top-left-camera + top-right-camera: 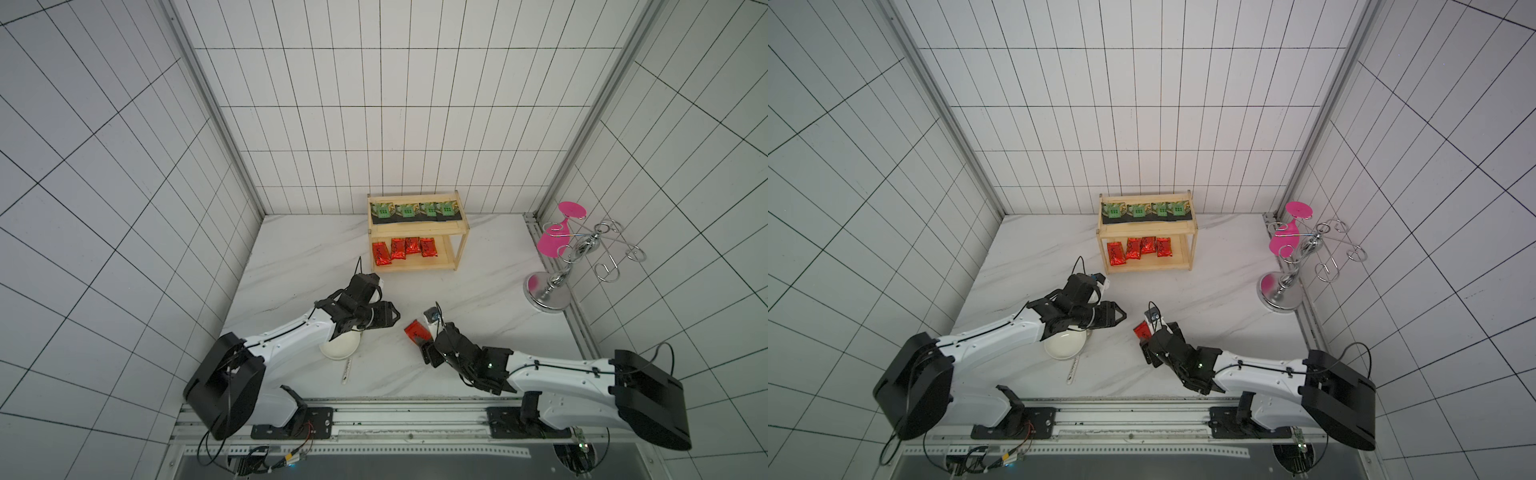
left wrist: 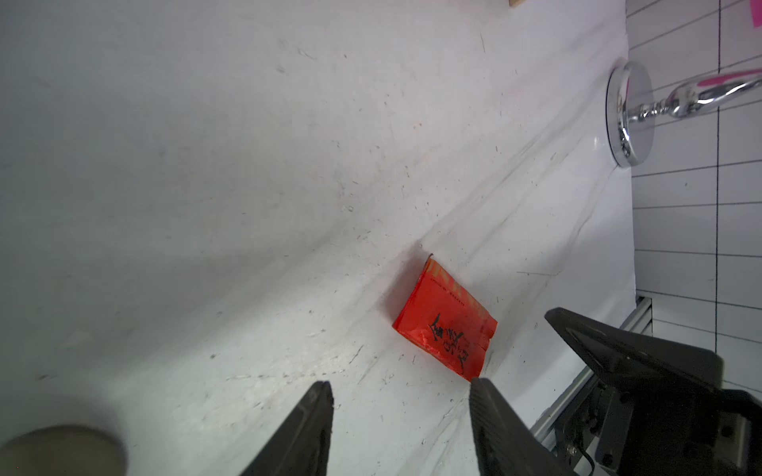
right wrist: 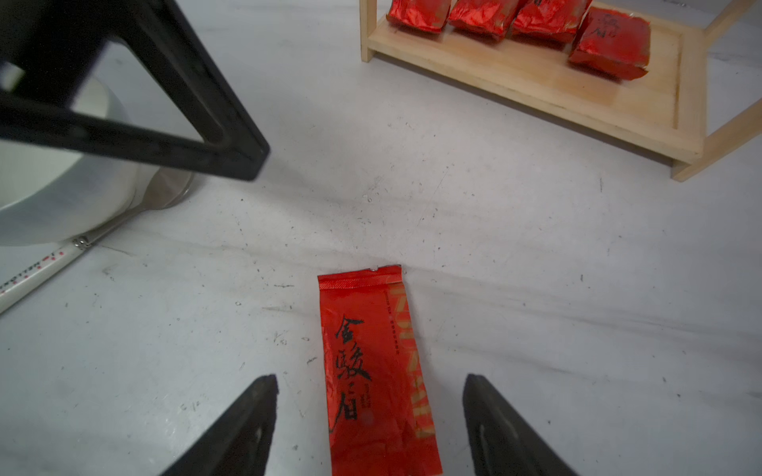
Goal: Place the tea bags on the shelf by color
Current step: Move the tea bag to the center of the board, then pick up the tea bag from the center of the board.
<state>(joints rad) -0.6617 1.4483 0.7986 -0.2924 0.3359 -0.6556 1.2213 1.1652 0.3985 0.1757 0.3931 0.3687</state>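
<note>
1. My right jaws stand open astride the last red pouch (image 3: 377, 371), flat on the worktop (image 3: 536, 288), aligned for a pinch across its width; black brushed characters, apparently 金骏眉.
2. My left jaws, open and empty, hang clear by the white bowl (image 1: 340, 349).
3. Shelf (image 1: 419, 268): green sachets (image 1: 405, 212) above, red pouches (image 1: 399, 248) below.

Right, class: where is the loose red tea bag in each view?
Top view: red tea bag mid-table, at right jaws.
Top view: red tea bag, same spot.
Left wrist: red tea bag beyond the jaws.
Right wrist: red tea bag between open jaws.
Shared landmark: shelf.
</note>
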